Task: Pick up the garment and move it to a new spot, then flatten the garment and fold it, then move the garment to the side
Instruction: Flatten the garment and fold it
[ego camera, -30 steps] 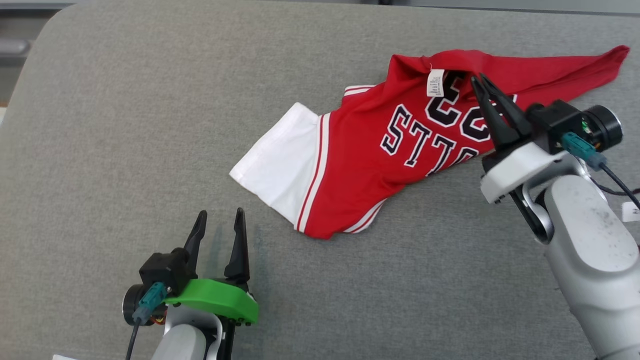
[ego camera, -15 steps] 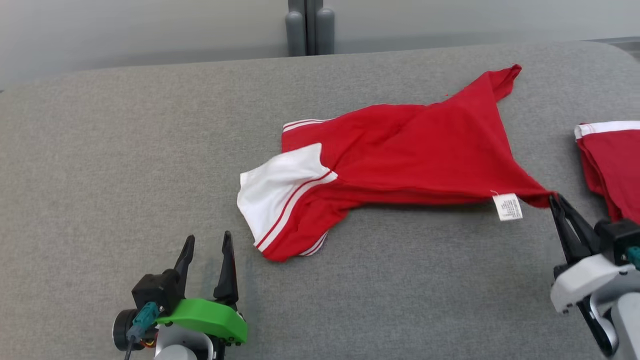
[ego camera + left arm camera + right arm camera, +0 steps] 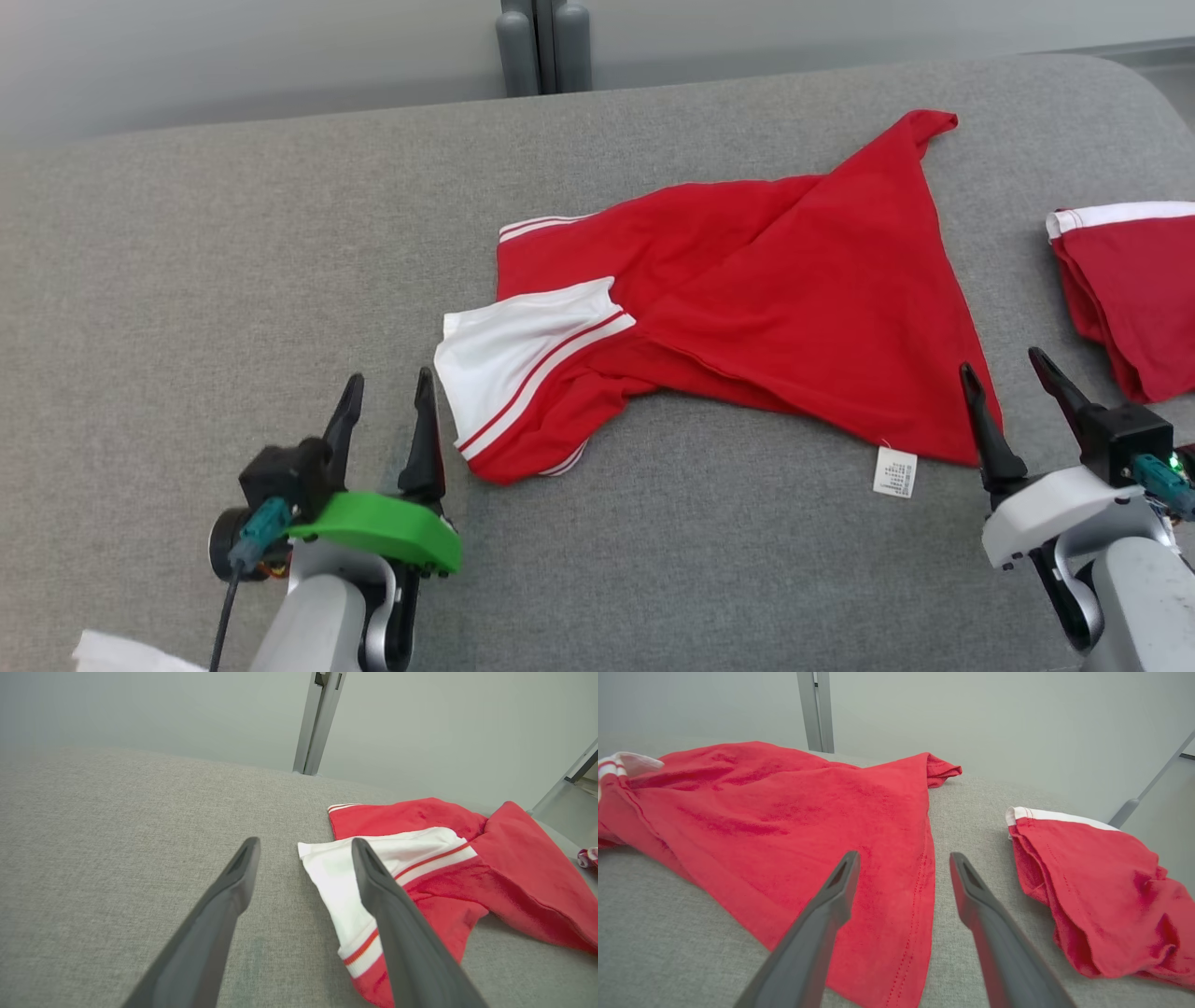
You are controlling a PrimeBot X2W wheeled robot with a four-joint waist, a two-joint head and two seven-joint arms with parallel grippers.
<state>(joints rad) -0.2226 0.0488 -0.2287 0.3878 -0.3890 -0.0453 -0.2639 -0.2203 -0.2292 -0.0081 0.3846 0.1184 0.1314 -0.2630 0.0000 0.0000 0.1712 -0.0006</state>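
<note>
On the grey counter [image 3: 233,233], mid-surface: one garment [image 3: 747,299], a red jersey, lying loose and touched by neither pincer.

- Condition: not flat. A broad red panel is turned over on a diagonal and runs to a point at the far right. The white sleeve [image 3: 523,345] with red stripes is bunched at the left end. The care label [image 3: 894,471] is exposed at the near right corner, which suggests the inside is facing up.
- Left pincer [image 3: 388,378]: near left, just beside the sleeve, fingers spread, nothing held.
- Right pincer [image 3: 1001,362]: near right, at the garment's near right hem beside the label, fingers spread, nothing held.
- Judged purpose: the two stand at opposite ends of the near edge, probably so that each can take a corner and draw the cloth flat. The move looks done, with flattening next.
- Second red garment [image 3: 1120,289]: folded, far right, well apart, probably to be left alone.
- Grey upright post [image 3: 541,47]: beyond the far edge.
</note>
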